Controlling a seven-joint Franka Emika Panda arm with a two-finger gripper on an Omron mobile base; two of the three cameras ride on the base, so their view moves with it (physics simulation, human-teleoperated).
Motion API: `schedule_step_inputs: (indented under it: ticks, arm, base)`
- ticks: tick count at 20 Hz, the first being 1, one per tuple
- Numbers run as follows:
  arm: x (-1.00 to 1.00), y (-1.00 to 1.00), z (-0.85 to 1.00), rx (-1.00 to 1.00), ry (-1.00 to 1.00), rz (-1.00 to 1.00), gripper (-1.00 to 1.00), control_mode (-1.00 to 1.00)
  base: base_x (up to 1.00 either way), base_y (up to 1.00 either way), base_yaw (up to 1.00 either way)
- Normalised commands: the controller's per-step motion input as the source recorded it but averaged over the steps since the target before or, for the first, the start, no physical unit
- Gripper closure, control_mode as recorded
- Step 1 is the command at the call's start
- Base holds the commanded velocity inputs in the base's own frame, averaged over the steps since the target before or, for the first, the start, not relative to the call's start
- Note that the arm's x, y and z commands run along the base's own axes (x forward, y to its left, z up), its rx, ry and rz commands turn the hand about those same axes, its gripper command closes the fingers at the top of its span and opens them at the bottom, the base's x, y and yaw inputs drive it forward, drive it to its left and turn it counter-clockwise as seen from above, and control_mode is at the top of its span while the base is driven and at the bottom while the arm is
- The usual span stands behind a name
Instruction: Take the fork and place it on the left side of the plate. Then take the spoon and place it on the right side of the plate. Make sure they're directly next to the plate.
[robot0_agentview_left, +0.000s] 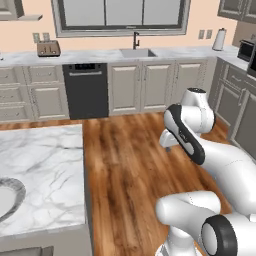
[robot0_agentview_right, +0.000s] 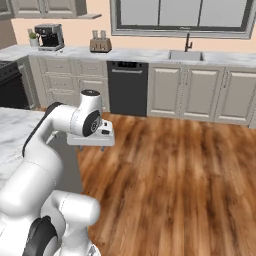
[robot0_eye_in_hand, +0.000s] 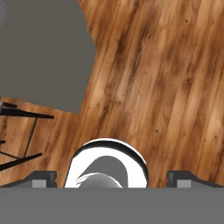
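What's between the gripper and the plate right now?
In the left base view, bare marble island top and wood floor separate the plate from the arm. The open gripper points down at floor.

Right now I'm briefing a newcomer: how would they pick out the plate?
Find the marble-topped island at the left of the left base view. At its near left edge, cut off by the frame, lies the plate: a round shallow dish with a darker grey rim and paler centre, the one curved shape on the veined white top.
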Motion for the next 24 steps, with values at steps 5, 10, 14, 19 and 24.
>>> schedule_step_inputs:
  ticks: [5, 10, 14, 19, 24]
  arm:
    - [0.0, 0.0, 0.0, 0.0, 0.0, 0.0, -1.0, 1.0]
    - [0.0, 0.0, 0.0, 0.0, 0.0, 0.0, -1.0, 1.0]
    - [0.0, 0.0, 0.0, 0.0, 0.0, 0.0, -1.0, 1.0]
    - [0.0, 0.0, 0.0, 0.0, 0.0, 0.0, -1.0, 1.0]
    - [0.0, 0.0, 0.0, 0.0, 0.0, 0.0, -1.0, 1.0]
  base:
    - [0.83, -0.3, 0.1]
    - [0.87, -0.19, 0.21]
    - [0.87, -0.17, 0.24]
    - [0.86, -0.27, 0.15]
    - [0.85, -0.23, 0.2]
